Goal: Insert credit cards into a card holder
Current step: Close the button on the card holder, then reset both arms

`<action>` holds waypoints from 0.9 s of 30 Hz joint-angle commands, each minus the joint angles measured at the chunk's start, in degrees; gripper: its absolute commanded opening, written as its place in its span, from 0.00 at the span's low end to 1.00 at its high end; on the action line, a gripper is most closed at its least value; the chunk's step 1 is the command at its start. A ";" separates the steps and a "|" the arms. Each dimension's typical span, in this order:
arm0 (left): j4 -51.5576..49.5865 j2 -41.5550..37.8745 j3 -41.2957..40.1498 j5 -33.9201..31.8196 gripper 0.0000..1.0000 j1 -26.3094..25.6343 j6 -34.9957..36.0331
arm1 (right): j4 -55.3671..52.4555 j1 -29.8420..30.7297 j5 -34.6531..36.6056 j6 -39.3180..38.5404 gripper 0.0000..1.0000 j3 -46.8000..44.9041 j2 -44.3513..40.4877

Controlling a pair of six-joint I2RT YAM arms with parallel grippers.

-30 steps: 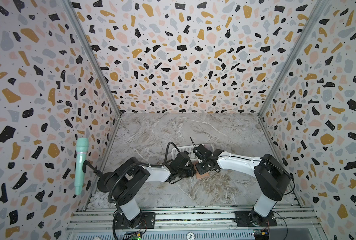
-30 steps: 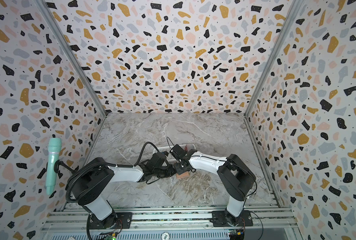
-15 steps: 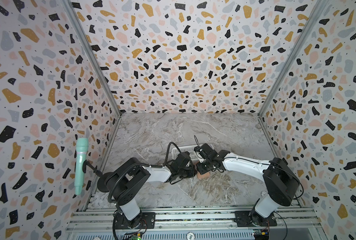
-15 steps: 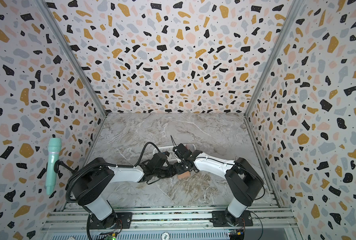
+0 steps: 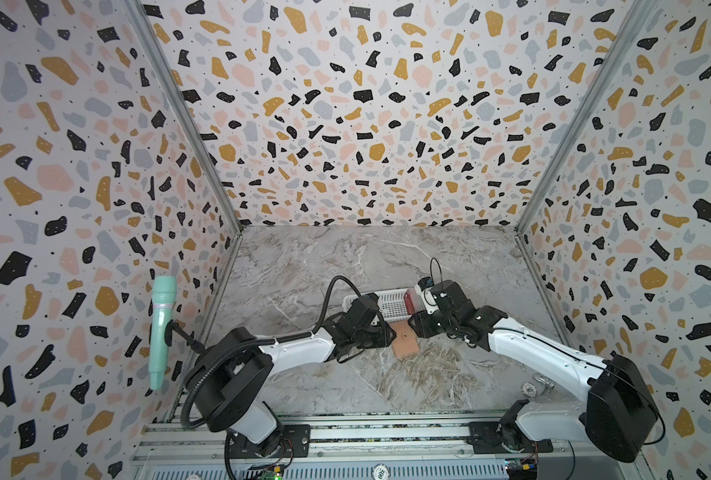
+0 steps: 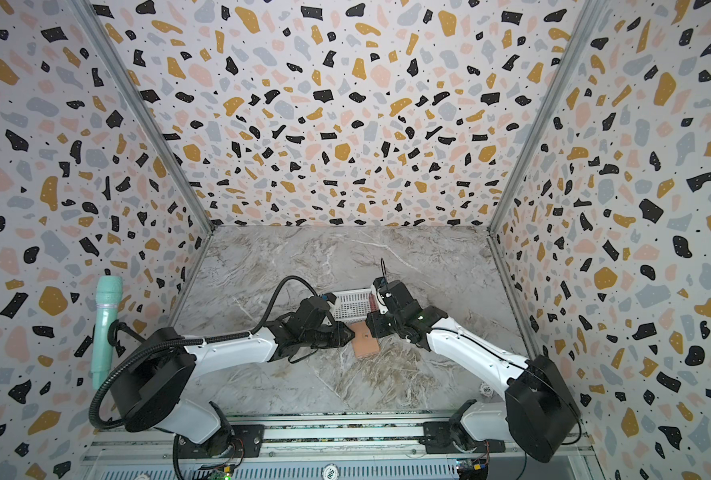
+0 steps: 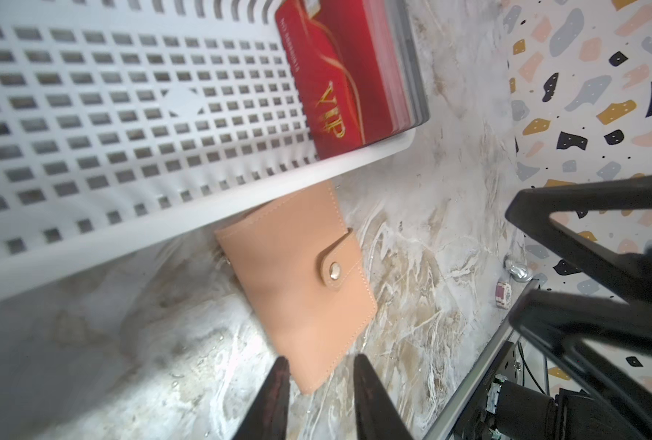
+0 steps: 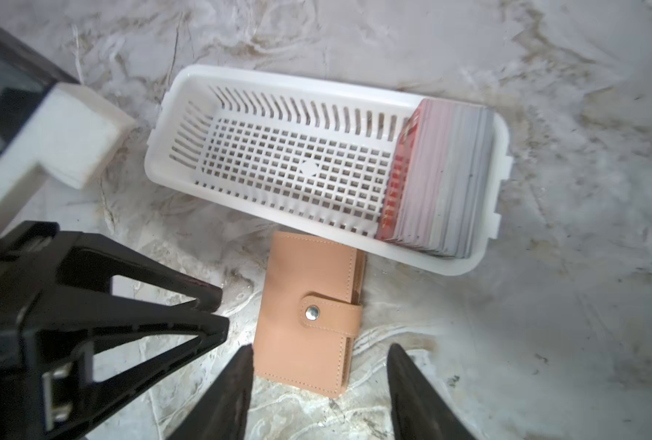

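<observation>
The card holder (image 8: 309, 324) lies flat and snapped shut on the gray marble tabletop (image 5: 345, 266). It sits just beside the long side of the white basket (image 8: 278, 82). The right pincer (image 8: 319, 348) is wide open close to the holder and holds nothing. The left pincer (image 7: 318, 365) is open a little, just beside the holder, and holds nothing too. The red credit cards (image 7: 335, 87) stand in a stack at 1 end of the basket.
</observation>
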 commanded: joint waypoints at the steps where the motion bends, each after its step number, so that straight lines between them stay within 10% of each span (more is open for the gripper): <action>1: -3.51 -2.46 1.60 -2.91 0.42 1.06 2.61 | 2.43 -1.17 1.67 -0.36 0.69 -1.30 -3.69; 11: -6.20 -7.47 1.71 -6.92 1.00 7.58 7.19 | 8.20 -6.57 7.05 1.02 0.99 -4.85 -9.61; 20: -3.91 -14.77 -0.79 -14.86 1.00 15.79 13.44 | 18.25 -11.04 14.18 -0.54 0.99 -10.89 -16.60; 27: -0.43 -24.40 -5.64 -33.40 1.00 18.59 20.60 | 25.87 -14.22 24.46 -2.54 0.99 -15.88 -22.12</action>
